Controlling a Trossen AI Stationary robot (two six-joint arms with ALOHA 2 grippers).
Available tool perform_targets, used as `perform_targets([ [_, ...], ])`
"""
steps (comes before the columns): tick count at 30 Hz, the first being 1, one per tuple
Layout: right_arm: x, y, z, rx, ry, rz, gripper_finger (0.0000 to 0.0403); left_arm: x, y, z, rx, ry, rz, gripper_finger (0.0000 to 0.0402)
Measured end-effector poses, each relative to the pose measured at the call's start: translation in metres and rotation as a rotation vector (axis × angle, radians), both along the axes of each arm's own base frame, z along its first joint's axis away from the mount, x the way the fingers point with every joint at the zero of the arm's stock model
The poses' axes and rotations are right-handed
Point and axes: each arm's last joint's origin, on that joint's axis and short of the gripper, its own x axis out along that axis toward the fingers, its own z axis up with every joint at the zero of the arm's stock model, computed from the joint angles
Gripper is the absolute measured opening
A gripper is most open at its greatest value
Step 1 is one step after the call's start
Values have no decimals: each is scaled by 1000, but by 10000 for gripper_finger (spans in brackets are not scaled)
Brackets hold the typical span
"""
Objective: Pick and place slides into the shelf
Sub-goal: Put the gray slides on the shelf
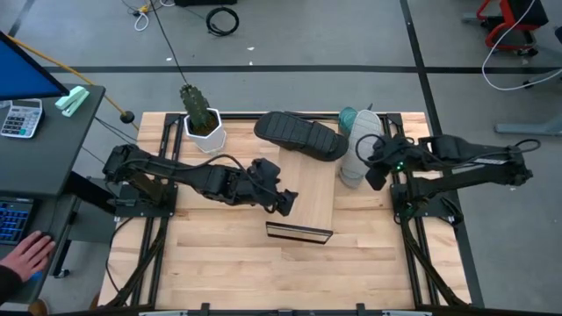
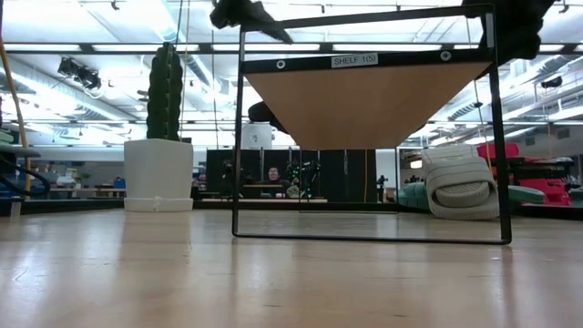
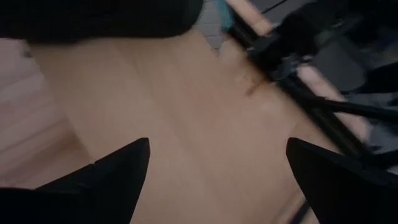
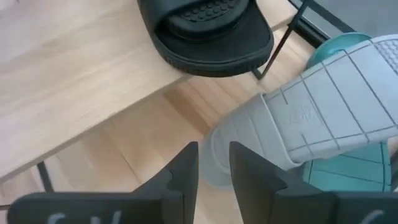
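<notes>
The shelf (image 1: 312, 197) stands mid-table, its light-wood board (image 2: 364, 91) carried on a thin black frame. The black slide (image 1: 300, 136) lies across the board's far end, sole down, overhanging both sides (image 4: 205, 31). Right of the shelf the light grey slide (image 1: 358, 149) lies on top of the teal slide (image 1: 349, 117), strap up (image 4: 323, 112). My left gripper (image 1: 288, 202) hovers open over the board's left side with bare wood below (image 3: 217, 142). My right gripper (image 1: 376, 174) hangs above the table beside the grey slide, its fingers (image 4: 213, 149) a narrow gap apart with nothing between them.
A green plant in a white pot (image 1: 204, 127) stands at the far left of the table. Bare slatted tabletop lies near the front edge (image 1: 263, 272). A person's hand (image 1: 26, 254) rests at a desk left of the table.
</notes>
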Motion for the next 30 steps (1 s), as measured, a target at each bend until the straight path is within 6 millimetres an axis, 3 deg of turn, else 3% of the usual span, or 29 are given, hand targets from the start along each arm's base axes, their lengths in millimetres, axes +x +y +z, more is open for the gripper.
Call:
perform_targets([
  [5,-1,1,1,1,-8,8,98,0,1,-2,-127,-14,37,372],
  [12,-1,1,1,-11,-1,25,98,7,0,5,-140,-90,-35,370],
  [21,-5,2,3,-8,-15,42,98,25,1,51,211,-512,-115,327],
  [26,-14,2,6,11,-66,12,98,23,2,40,291,-826,-119,290],
  [30,-18,2,8,22,-92,-4,98,1,9,34,421,-1169,-114,262],
])
